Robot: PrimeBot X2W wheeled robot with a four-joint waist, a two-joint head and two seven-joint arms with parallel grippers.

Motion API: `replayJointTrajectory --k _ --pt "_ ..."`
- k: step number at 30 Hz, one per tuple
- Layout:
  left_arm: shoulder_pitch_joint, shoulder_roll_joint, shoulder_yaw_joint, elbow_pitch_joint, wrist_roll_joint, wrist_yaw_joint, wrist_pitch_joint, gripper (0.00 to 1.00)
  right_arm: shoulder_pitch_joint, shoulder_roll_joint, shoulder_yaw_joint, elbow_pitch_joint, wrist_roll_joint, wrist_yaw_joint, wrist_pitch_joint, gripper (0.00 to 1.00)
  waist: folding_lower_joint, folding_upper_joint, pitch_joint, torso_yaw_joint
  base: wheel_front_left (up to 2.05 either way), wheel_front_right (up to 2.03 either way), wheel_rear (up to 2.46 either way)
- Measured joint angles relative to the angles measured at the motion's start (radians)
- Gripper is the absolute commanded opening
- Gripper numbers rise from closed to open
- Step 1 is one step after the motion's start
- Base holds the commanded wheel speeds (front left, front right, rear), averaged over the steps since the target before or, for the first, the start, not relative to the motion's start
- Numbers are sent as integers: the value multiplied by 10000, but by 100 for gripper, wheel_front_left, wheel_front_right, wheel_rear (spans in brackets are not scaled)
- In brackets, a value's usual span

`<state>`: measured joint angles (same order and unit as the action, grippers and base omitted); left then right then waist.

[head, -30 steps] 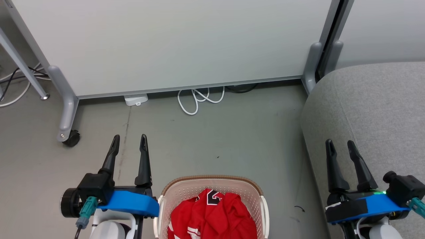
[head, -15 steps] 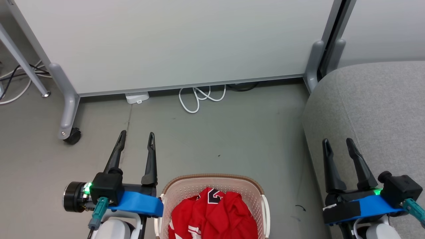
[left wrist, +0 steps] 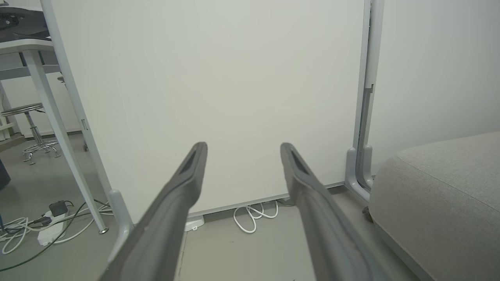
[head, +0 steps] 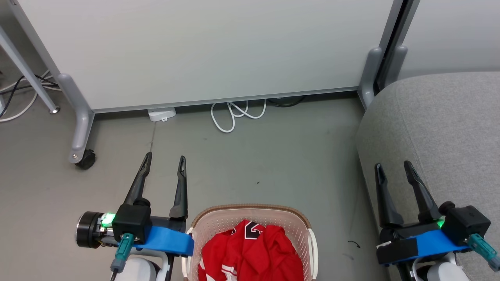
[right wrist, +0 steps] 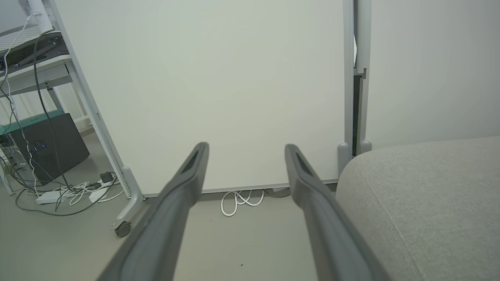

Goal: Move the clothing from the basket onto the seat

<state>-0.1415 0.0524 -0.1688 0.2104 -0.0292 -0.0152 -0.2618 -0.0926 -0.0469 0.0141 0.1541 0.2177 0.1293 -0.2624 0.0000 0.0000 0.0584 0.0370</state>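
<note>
Well, the laundry basket (head: 250, 207) is cut off at the head view's bottom edge, so the red jerseys (head: 250, 253) heaped inside show only partly. Their black-and-white lettering is folded and unreadable. The basket stands on the grey floor (head: 273, 164) near the light grey sofa (head: 441, 125), before a pale wheeled partition (head: 203, 50). The left gripper (head: 165, 156) and right gripper (head: 392, 164) hang spread wide, empty.

A lab-style office: pale wheeled partition panels (head: 218, 50) on a bare grey floor (head: 273, 164), a power strip (right wrist: 49, 198) among loose cables (right wrist: 84, 191), a dark computer tower (right wrist: 47, 148) beneath a desk (right wrist: 39, 72).
</note>
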Motion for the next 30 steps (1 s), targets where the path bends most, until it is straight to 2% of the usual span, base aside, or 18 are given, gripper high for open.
replayJointTrajectory --k 23,30 --pt "-22 -8 33 81 -17 -50 0 100 -57 0 -25 44 -150 2 0 100 0 0 89 -11 0 0 0" --pt "-271 -12 -148 284 31 -301 0 100 -140 -2 -38 2 -180 2 0 100 0 0 298 -8 0 0 0"
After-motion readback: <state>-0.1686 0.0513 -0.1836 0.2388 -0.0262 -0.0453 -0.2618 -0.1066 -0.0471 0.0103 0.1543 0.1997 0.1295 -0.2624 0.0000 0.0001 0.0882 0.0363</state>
